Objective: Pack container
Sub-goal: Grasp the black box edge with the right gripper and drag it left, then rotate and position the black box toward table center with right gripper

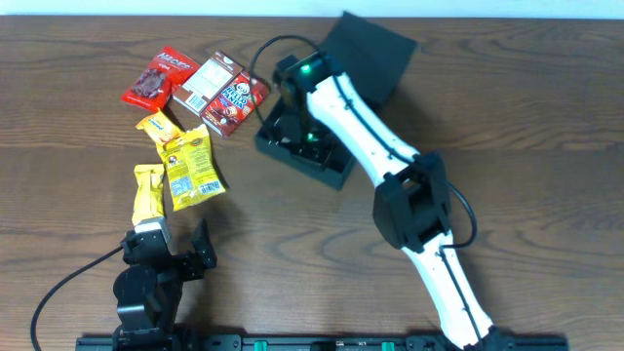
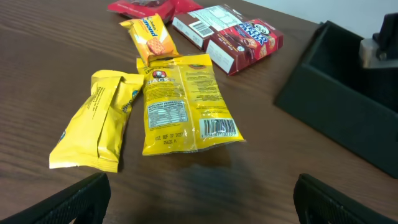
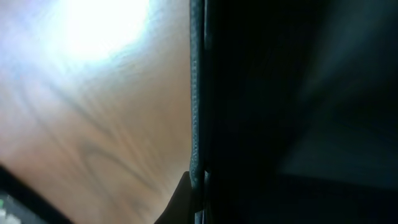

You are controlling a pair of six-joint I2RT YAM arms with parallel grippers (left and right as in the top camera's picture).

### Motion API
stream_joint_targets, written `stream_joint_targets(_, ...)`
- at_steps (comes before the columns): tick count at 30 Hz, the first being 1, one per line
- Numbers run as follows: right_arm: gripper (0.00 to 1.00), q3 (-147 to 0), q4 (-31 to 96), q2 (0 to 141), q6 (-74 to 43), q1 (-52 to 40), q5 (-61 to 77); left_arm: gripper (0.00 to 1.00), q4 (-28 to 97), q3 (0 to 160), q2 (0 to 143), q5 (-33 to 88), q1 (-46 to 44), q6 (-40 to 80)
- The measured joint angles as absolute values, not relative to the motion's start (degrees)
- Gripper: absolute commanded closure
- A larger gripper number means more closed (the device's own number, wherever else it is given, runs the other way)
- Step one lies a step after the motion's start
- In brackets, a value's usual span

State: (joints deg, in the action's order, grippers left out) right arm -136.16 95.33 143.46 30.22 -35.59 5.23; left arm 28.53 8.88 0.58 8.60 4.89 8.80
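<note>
Overhead, container: The container [image 1: 310, 146] stands open on the table [image 1: 526, 127], its flap lid [image 1: 369, 49] thrown back on the far side. Your right arm [image 1: 351, 117] hides much of the inside.
Overhead, snacks: Six packets and boxes lie left of the container, all outside it. The red box [image 1: 234, 102] is nearest.
Left wrist, left jaws: Wide apart and empty, low over the table. The large yellow packet [image 2: 186, 102] lies left of the container's wall [image 2: 336, 118].
Right wrist, right jaws: Together, apparently pinching the container's wall, whose rim [image 3: 196, 93] runs up the frame.
Step in hand: Likely shifting the container into place for loading.
Doing it well: Hold the pinch level without tilting the wall. Take that yellow packet across its narrow width, then lift it over the wall clear of your right arm.
</note>
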Motion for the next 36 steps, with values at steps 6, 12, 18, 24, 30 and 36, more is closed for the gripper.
stream_joint_targets(6, 0.99, -136.2, 96.9, 143.5, 34.2, -34.7, 7.3, 0.05, 28.5, 8.9, 0.6, 8.6, 4.9, 8.8)
stream_joint_targets(12, 0.99, -136.2, 97.3, 143.1, 37.1, -33.0, 8.3, 0.05, 28.5, 8.9, 0.6, 8.6, 4.9, 8.8)
stream_joint_targets(18, 0.14, -136.1, 97.3, 142.7, 38.0, -30.5, 9.6, 0.05, 28.5, 8.9, 0.6, 8.6, 4.9, 8.8)
stream_joint_targets(24, 0.01, -135.3, 96.7, 139.3, 37.5, -29.4, 10.6, 0.05, 28.5, 8.9, 0.6, 8.6, 4.9, 8.8)
stream_joint_targets(30, 0.48, -135.2, 92.1, 126.4, 33.8, -28.7, 10.8, 0.05, 28.5, 8.9, 0.6, 8.6, 4.9, 8.8)
stream_joint_targets(36, 0.44, -136.0, 91.2, 121.0, 9.7, -23.7, 5.1, 0.05, 28.5, 8.9, 0.6, 8.6, 4.9, 8.8)
